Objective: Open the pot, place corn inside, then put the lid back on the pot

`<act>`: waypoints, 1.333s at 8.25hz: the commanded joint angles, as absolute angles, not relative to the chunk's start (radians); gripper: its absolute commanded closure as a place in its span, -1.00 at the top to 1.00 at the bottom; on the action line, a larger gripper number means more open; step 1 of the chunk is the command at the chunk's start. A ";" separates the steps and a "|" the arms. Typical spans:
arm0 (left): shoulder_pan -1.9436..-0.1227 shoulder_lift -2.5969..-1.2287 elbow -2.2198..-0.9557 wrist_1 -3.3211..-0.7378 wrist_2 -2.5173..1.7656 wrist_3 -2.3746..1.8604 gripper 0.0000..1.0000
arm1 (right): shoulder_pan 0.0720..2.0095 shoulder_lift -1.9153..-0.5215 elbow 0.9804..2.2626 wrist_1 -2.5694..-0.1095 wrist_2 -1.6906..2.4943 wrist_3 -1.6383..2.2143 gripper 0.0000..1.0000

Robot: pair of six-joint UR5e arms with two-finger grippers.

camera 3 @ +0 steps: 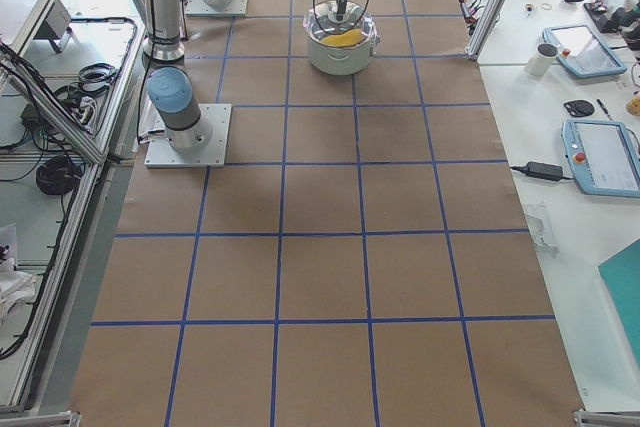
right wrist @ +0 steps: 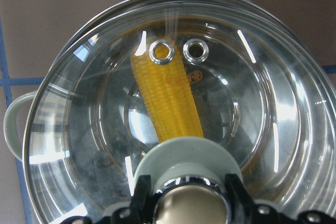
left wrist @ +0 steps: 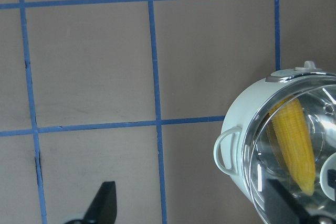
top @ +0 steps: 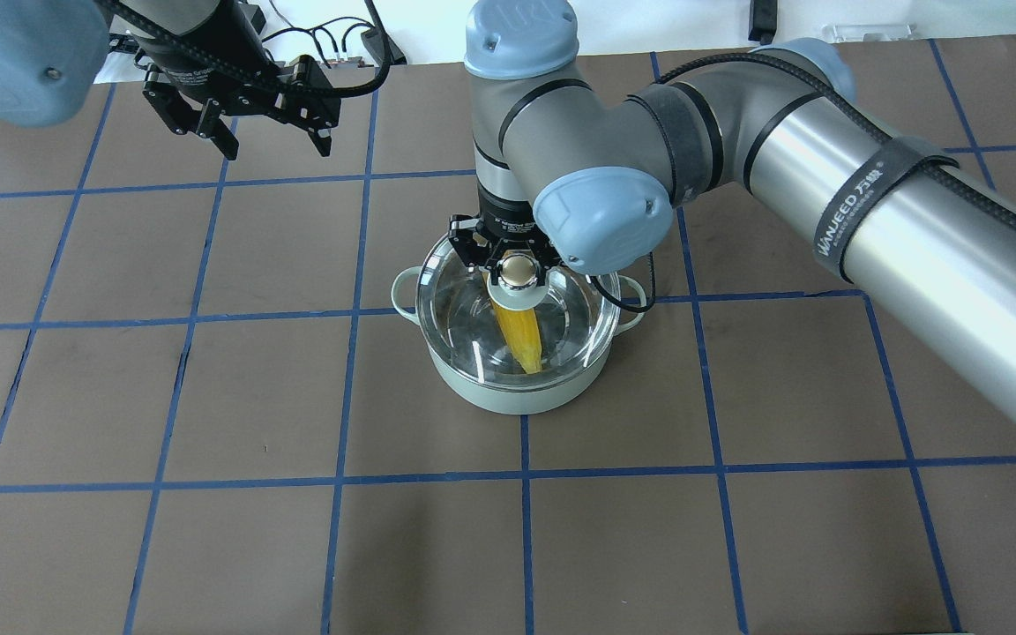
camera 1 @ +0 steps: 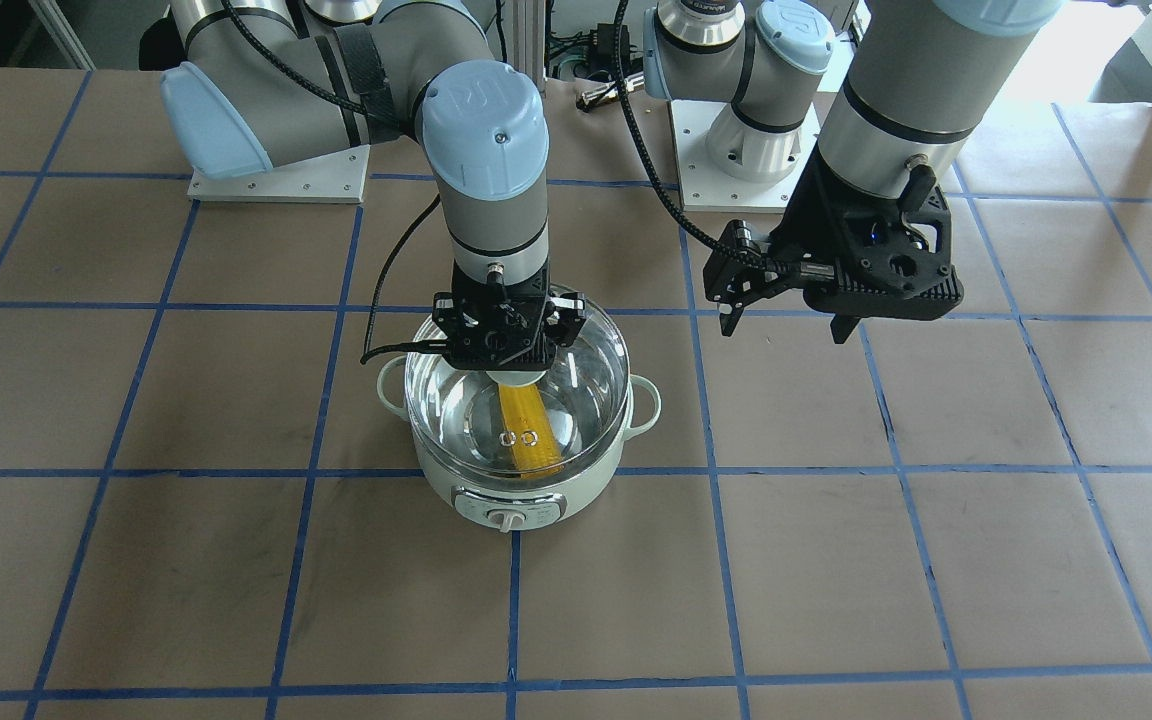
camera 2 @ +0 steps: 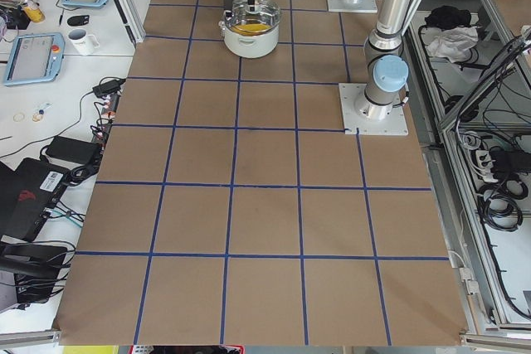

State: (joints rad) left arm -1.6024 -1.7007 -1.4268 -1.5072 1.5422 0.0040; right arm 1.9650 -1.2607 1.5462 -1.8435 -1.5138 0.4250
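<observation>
as lid [right wrist: 273, 108] glares, corn [right wrist: 168, 98] end hidden

Pot [camera 1: 536, 500]: one, mint-green.
Loop handles [camera 1: 391, 385]: two, at 3 and 9 o'clock on the pot in the front-facing view.
Control dial [camera 1: 508, 520]: one, at 6 o'clock.
Lid [camera 1: 591, 375]: one, clear glass.
Knob [top: 518, 271]: one.
Vent rings [right wrist: 161, 51]: two, side by side.
Corn [camera 1: 528, 440]: one cob.
Arms [camera 1: 491, 200]: two.
Grippers: two, left gripper [camera 1: 786, 328] and right gripper [top: 517, 263], two fingers each.
Mug [camera 3: 545, 59]: one.
Tablets [camera 3: 605, 155]: two.
</observation>
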 commanded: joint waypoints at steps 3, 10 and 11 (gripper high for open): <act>-1.598 -1.681 -1.460 -1.505 1.597 -0.014 1.00 | 1.965 -1.239 1.546 -1.856 -1.520 0.423 -0.10; -1.595 -1.661 -1.460 -1.506 1.617 -0.002 1.00 | 1.965 -1.238 1.543 -1.887 -1.522 0.428 -0.11; -1.594 -1.660 -1.460 -1.506 1.615 -0.002 1.00 | 1.965 -1.236 1.543 -1.887 -1.522 0.426 -0.11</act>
State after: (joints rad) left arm -1.5949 -1.6617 -1.4596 -1.5064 1.6167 -0.0026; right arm 1.9649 -1.2377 1.5430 -1.8854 -1.5217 0.4279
